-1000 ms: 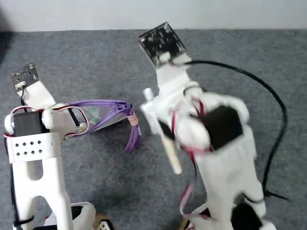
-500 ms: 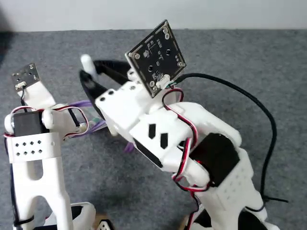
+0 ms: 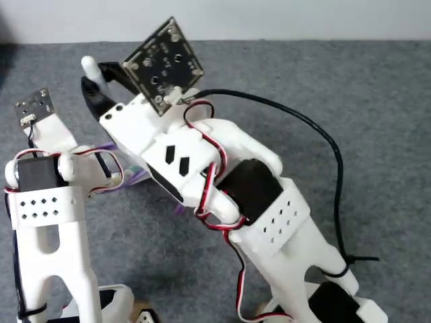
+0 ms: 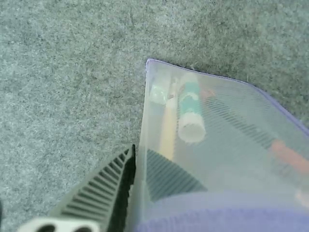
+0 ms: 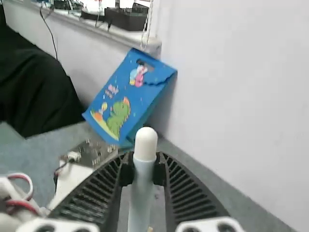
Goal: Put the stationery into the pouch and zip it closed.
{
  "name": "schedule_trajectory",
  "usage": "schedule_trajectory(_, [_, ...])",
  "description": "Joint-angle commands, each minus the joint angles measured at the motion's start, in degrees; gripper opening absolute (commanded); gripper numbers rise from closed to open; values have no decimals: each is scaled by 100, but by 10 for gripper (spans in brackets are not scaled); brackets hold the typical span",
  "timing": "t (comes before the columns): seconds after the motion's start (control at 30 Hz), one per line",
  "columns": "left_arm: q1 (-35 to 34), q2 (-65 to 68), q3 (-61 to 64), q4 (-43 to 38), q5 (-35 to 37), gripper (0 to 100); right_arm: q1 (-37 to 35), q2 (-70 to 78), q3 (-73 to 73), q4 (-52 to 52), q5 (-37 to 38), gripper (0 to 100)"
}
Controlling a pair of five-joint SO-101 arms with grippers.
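R gripper (image 5: 143, 168) clamps smooth white pen (image 5: 145, 141); L gripper (image 4: 135, 166) pinches translucent mesh pouch (image 4: 227, 140).

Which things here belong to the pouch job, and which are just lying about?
Job: pouch; green-banded stick and yellow pencil inside it; white pen in the right gripper.
Lying about: blue dinosaur bag by the wall; clutter on the ledge.
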Motion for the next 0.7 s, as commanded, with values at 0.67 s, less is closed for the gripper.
schedule_trajectory(0.67, [44, 114, 198, 88, 53, 13, 690, -1068, 519, 2343, 774, 162])
